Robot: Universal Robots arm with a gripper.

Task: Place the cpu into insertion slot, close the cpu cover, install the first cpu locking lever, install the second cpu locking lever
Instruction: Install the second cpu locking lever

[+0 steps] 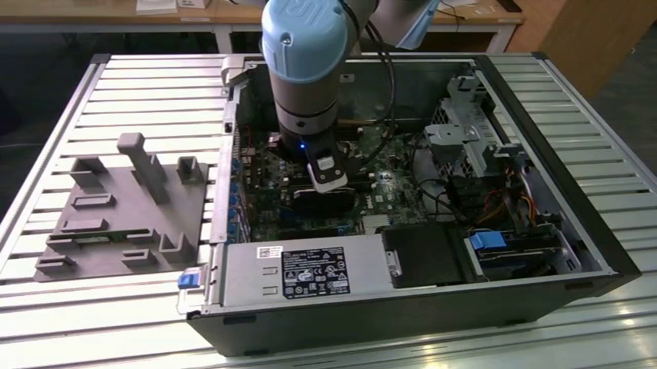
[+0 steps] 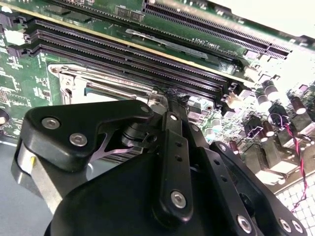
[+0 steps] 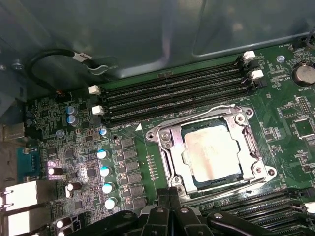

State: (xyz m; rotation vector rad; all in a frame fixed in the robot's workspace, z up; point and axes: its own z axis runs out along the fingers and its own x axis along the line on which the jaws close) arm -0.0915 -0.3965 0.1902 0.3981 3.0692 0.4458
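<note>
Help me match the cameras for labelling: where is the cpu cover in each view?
First wrist view: cpu cover frames the cpu.
Second wrist view: its corner, past the gripper.
Exterior view: the arm covers that spot.
Shared landmark: memory slots beside it, both wrist views.

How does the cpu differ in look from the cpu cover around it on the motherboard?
The cpu is a solid, pale silver-grey square; the cpu cover is a shiny frame with a cut-out centre. The cpu sits inside, while the cpu cover is larger and surrounds it. Both are metal and lie flat.
</note>
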